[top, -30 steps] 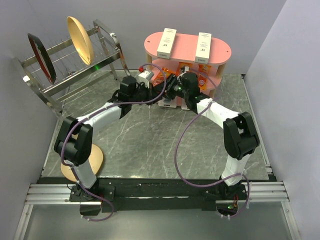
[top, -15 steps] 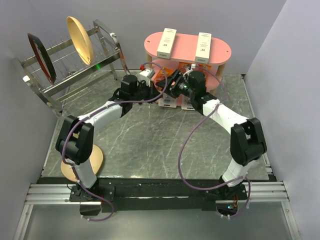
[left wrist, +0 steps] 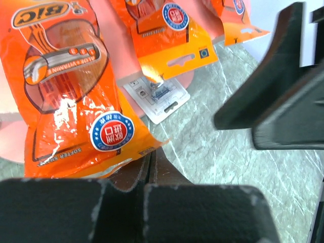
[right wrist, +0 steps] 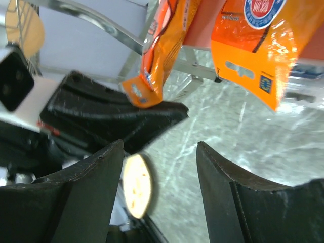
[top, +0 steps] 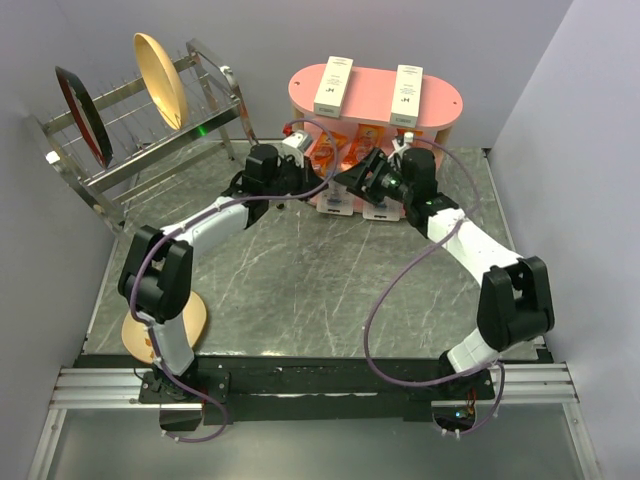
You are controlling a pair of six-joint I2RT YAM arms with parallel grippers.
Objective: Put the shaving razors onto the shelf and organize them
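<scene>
The pink shelf (top: 372, 97) stands at the back with two white boxes on its top board and orange BIC packets (left wrist: 71, 86) on its middle tier. Two flat clear blister packs (top: 335, 205) lie on its bottom board, jutting over the front edge. One shows in the left wrist view (left wrist: 158, 96), partly under an orange packet. My left gripper (top: 308, 172) is shut, its tips (left wrist: 152, 162) just under an orange packet's lower edge. My right gripper (top: 362, 180) is open and empty (right wrist: 159, 147), facing the left gripper below the hanging packets (right wrist: 258, 50).
A metal wire dish rack (top: 150, 130) with a yellow plate (top: 160, 75) and a dark red plate (top: 80, 115) stands at the back left. A wooden disc (top: 175, 325) lies by the left arm's base. Grey walls close in both sides.
My right arm has swung its elbow to the right and its gripper has shifted right along the shelf front. My left gripper has edged closer to the shelf.
</scene>
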